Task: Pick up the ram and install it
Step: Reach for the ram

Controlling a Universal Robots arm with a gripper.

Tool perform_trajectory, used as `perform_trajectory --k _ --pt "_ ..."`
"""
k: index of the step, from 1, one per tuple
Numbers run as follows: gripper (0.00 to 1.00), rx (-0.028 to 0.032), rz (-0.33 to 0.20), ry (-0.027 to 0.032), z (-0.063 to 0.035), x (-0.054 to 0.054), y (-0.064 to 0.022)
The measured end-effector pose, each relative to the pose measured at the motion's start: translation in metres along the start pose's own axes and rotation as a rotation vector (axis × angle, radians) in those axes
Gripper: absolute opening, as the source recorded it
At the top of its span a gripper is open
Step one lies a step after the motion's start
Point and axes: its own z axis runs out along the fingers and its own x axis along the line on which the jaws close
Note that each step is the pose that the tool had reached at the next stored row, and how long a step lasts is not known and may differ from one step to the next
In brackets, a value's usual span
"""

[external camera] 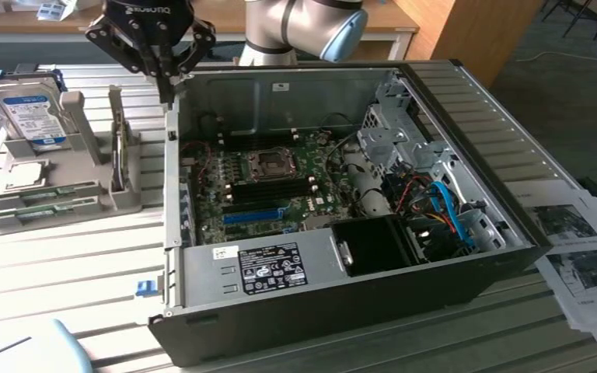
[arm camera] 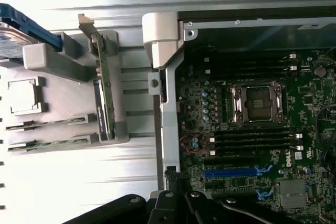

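Two ram strips, thin and green, lie side by side in the slots of a grey holder [external camera: 81, 167]; one ram [external camera: 52, 193] [arm camera: 50, 124] sits just behind the other [external camera: 44, 208] [arm camera: 47, 144]. My gripper [external camera: 165, 89] [arm camera: 178, 198] hangs shut and holds nothing. It is above the back corner of the open computer case [external camera: 485, 155], on the side toward the holder and well above the strips. Inside the case, the motherboard [external camera: 277, 186] shows dark memory slots [arm camera: 252, 140] on both sides of the processor socket [arm camera: 257, 103].
The holder also carries a silver hard drive with a blue label [external camera: 31, 113], a square chip [arm camera: 23, 95] and an upright card [external camera: 120, 148] [arm camera: 103, 93]. A bright blue long slot [arm camera: 231, 172] lies on the board. Printed papers [external camera: 578, 256] lie at the exterior view's right.
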Motion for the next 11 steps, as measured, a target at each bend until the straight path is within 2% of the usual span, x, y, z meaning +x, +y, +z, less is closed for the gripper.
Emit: perform_trajectory --k 11 --pt "0.10 0.0005 0.000 0.0054 0.0005 0.028 -0.0021"
